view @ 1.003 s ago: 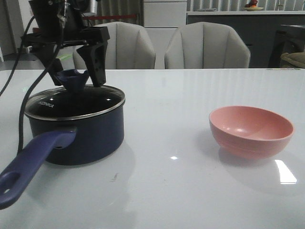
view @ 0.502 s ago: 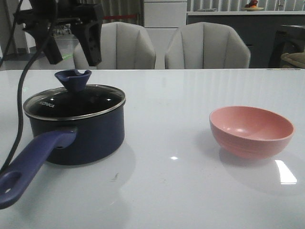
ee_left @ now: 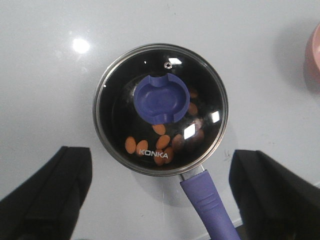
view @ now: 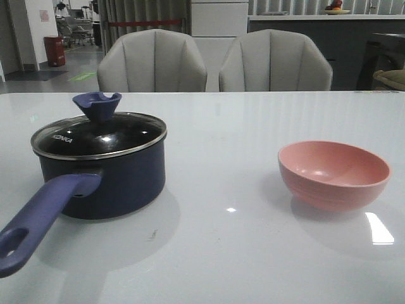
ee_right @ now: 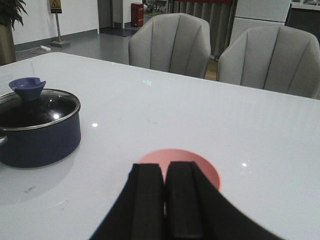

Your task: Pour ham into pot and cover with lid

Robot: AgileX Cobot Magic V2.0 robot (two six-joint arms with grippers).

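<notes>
The dark navy pot (view: pixel 101 177) stands at the table's left with its purple-blue handle (view: pixel 38 215) pointing toward the front. The glass lid (view: pixel 95 136) with its blue notched knob (view: pixel 96 104) rests on it. Seen from above, several orange-pink ham chunks (ee_left: pixel 162 142) lie inside under the lid (ee_left: pixel 160 107). My left gripper (ee_left: pixel 160 192) hangs open high above the pot, holding nothing. My right gripper (ee_right: pixel 164 187) is shut and empty, over the near side of the pink bowl (ee_right: pixel 179 162). Neither gripper shows in the front view.
The empty pink bowl (view: pixel 333 174) sits at the table's right. Two grey chairs (view: pixel 215 60) stand behind the far edge. The white tabletop (view: pixel 221 240) stretches between pot and bowl.
My left gripper has risen from around the lid's knob, open, and left the front view. The lid stays on the pot.
</notes>
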